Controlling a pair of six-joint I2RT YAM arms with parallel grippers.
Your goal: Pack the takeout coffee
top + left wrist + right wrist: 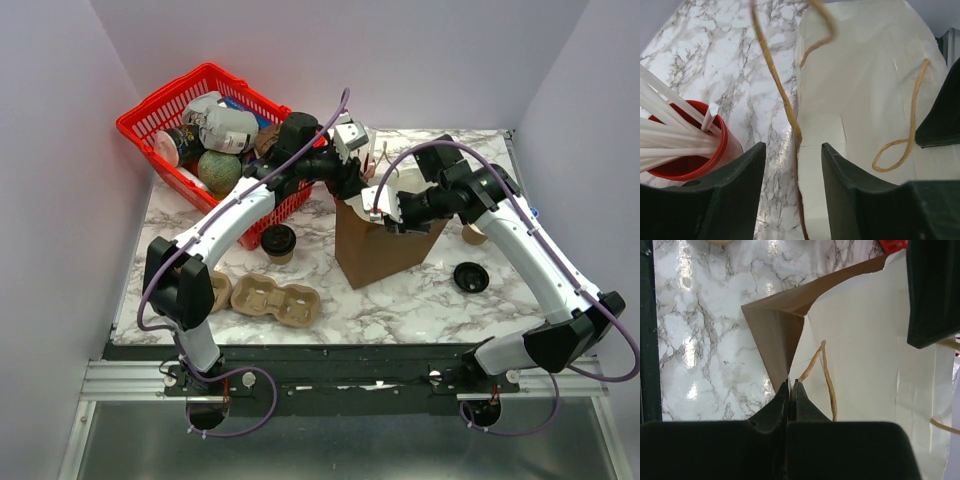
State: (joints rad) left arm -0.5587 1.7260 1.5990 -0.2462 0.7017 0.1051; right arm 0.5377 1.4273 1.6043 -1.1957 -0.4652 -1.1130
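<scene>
The takeout coffee (pixel 278 241), a small brown cup with a black lid, stands on the marble left of the brown paper bag (pixel 385 245). The bag is upright and open, its white inside showing in the left wrist view (pixel 865 75) and the right wrist view (pixel 865 340). My left gripper (pixel 362 182) is open above the bag's back rim; its jaws (pixel 792 150) stand one on each side of that rim's edge without closing on it. My right gripper (pixel 388 212) is shut on the bag's rim (pixel 790 382) at a corner fold.
A red cup of white straws (pixel 690 145) stands just behind the bag. A red basket (pixel 180 110) of groceries sits at the back left. A pulp cup carrier (pixel 275 300) lies at the front left. A loose black lid (pixel 470 276) and a tan lidless cup (pixel 473 234) sit to the right.
</scene>
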